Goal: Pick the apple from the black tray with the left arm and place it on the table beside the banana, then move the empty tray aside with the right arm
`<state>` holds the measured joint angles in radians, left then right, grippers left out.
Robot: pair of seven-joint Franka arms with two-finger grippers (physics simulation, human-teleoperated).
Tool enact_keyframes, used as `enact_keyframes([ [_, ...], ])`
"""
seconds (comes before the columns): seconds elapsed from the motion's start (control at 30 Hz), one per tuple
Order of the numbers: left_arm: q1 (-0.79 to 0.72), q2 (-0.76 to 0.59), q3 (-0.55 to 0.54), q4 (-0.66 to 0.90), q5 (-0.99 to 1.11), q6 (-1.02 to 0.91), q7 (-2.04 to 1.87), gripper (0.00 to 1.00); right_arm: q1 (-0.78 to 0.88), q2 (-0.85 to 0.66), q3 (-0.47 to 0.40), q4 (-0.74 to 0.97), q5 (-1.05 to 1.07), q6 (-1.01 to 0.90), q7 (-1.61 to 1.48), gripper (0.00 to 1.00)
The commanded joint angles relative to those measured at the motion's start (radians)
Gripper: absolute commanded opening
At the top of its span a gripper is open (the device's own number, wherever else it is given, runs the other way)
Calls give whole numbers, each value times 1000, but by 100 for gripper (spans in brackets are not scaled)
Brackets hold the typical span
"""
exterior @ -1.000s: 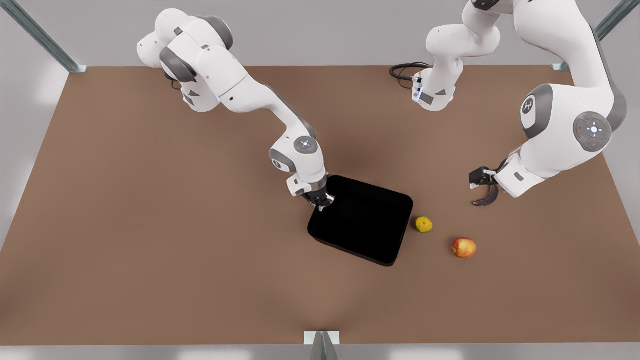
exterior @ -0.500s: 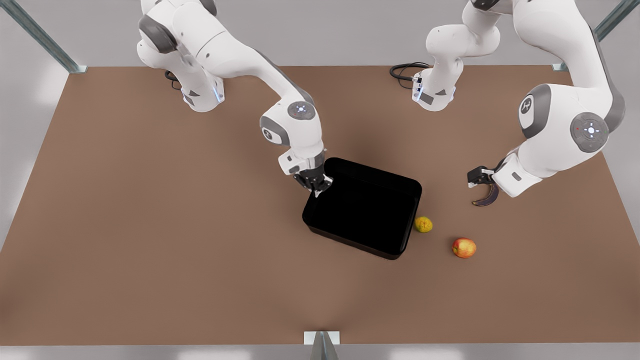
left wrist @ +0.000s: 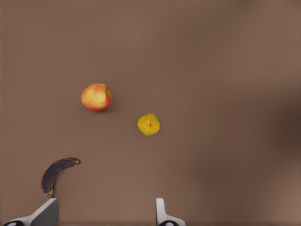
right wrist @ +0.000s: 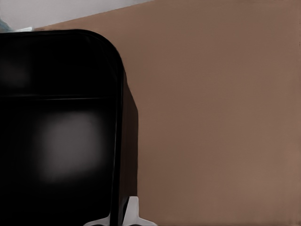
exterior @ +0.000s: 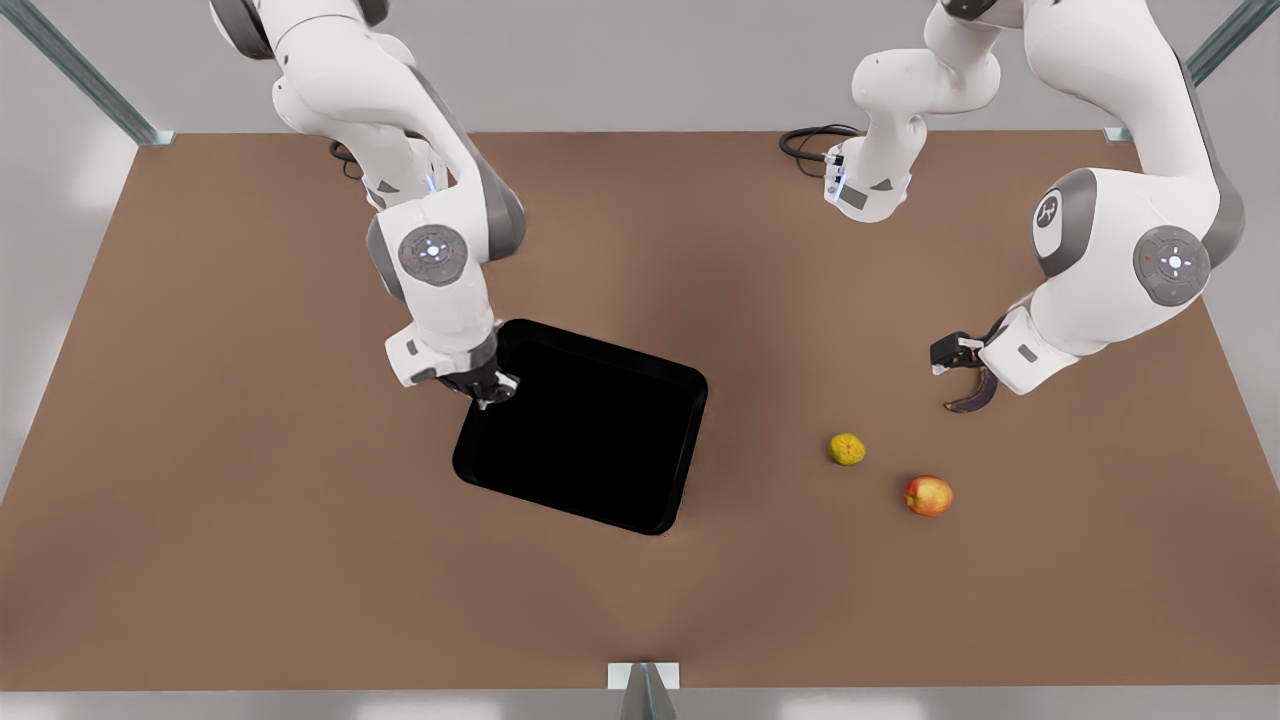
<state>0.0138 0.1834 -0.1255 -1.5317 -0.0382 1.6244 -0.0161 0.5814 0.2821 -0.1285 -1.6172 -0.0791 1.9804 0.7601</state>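
R tool (exterior: 490, 390) is clamped on the black tray (exterior: 585, 430) rim midway along its left side. Apple (exterior: 928, 495) sits on the surface (exterior: 250, 500) well apart from tray, near banana (exterior: 972, 397). L tool (exterior: 950, 355), fingers apart, hangs just beside banana.

Black tray (exterior: 585, 430) hangs empty above tabletop (exterior: 250, 500), right gripper (exterior: 490, 389) clamped on its left side rim. Apple (exterior: 928, 495), yellow-green fruit (exterior: 847, 449) well right of tray; banana (exterior: 972, 397) beyond, under left gripper (exterior: 950, 355).

Empty black tray (exterior: 585, 430) held above table (exterior: 250, 450), well apart from red-orange apple (exterior: 928, 495); dark curved banana (exterior: 972, 397) lies near the apple.
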Motion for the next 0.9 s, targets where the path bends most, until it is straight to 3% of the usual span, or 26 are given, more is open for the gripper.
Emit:
enact_keyframes([
  [0.0, 0, -1, 0, 1, 1, 2, -10, 100, -2, -21, -56, 2, 96, -126, -818, 19],
  [0.13, 0, -1, -2, 1, 0, 2, -12, 100, -2, -61, -168, 3, 116, -164, -1013, 19],
  [0.33, -11, -1, -2, 1, 0, -1, -42, 100, -3, -55, -424, 14, 254, -163, -1430, 18],
  [0.5, -11, -1, 0, 1, 0, -8, -36, 100, -11, -52, -586, 14, 306, -163, -1667, 18],
  [0.7, -11, -1, 0, 1, 1, -8, -36, 100, -38, 117, -674, 14, 415, -143, -1727, 18],
  [0.87, -11, -1, 0, -1, 1, -8, -39, 100, -60, 226, -678, 13, 493, -11, -1779, 18],
])
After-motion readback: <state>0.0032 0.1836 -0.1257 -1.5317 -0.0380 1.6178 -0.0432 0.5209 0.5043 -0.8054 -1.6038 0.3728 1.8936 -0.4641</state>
